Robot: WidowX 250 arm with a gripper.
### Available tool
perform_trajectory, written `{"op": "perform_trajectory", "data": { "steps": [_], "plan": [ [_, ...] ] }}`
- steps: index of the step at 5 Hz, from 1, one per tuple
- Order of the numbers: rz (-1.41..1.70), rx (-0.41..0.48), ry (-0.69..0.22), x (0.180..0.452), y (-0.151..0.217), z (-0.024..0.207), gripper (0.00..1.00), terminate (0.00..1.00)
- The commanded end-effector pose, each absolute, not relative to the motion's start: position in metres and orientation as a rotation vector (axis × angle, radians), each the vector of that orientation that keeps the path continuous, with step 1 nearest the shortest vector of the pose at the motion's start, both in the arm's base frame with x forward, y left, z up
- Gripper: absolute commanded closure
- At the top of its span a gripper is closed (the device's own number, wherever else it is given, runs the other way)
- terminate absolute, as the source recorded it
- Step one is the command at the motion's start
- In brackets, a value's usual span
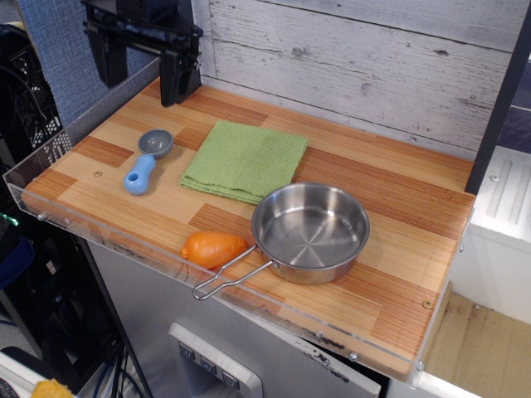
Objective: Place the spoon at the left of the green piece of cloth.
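A: Where did the spoon sit?

B: Flat on the tabletop, at about nine o'clock from the green piece of cloth, just beside its edge but not touching it. The grey bowl pointed toward one o'clock and the blue handle trailed toward seven.

A: And the tool?

B: It hung high at the eleven o'clock corner of the board, well above the spoon, with its two dark fingers spread wide and nothing between them. I judged the spoon had been set down where the task wanted it, so the job looked done or nearly so.

A: Why that spot?

B: The strip at nine o'clock of the cloth was bare wood with room for the whole scoop, and lying flat kept it from rolling toward the clear rim.

A: Anything else near?

B: A steel pan at five o'clock from the cloth, overlapping its corner, and an orange carrot-like toy touching the pan's wire handle. Both lay well apart from the spoon.
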State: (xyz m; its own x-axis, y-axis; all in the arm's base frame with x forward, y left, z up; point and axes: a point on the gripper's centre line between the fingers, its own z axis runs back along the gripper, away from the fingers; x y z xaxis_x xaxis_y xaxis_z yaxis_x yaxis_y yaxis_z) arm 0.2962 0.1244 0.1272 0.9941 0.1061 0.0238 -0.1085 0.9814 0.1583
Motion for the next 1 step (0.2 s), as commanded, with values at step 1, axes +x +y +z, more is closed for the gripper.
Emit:
{"op": "perform_trajectory", "data": {
  "steps": [1],
  "plan": [
    [-0.026,0.117,-0.037,0.2979,0.1166,0.1627,0.00,1.00]
  ]
}}
